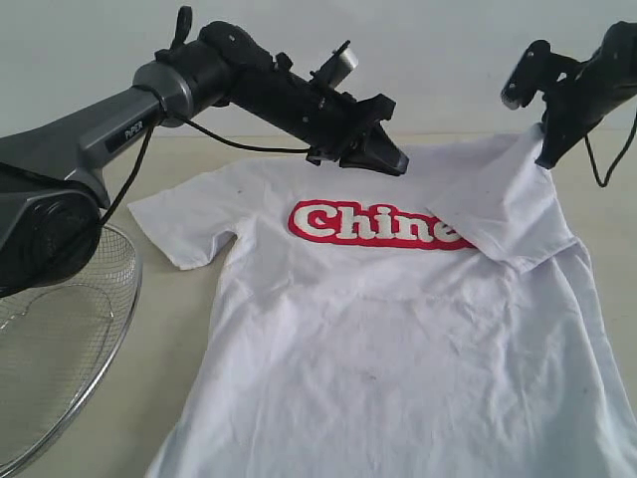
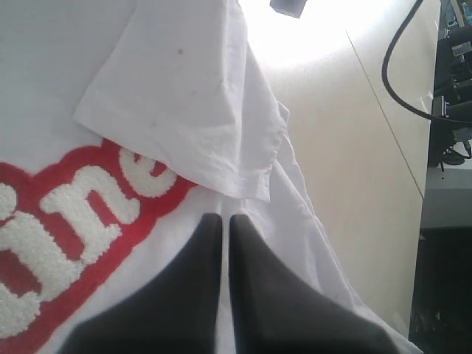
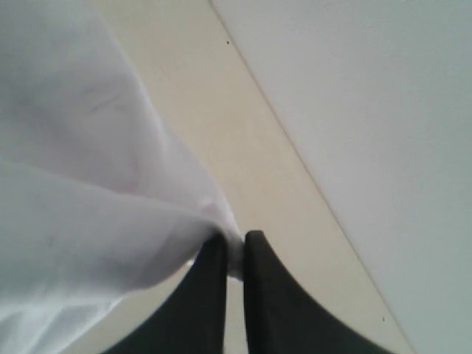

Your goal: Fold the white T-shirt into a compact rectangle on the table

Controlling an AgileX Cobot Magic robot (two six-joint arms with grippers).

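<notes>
Nearest, the shirt [image 1: 398, 339] lies face up and flat on the table [image 1: 174, 329], its hem running off the near edge of view. The spread body gives a smooth base for folding. A wire basket [image 1: 60, 339] sits at the near left, apart from the cloth. Further back, the right sleeve [image 1: 508, 214] is turned inward over the chest and covers the end of the red banner [image 1: 368, 224], which looks like a first fold. The left sleeve [image 1: 184, 224] lies out flat, not yet folded. At the far right, the right claw [image 1: 545, 157] is clamped on a pinch of cloth at the shoulder and holds it off the table, about to let go of it. The left claw [image 1: 386, 159] hovers closed and empty above the collar area.
</notes>
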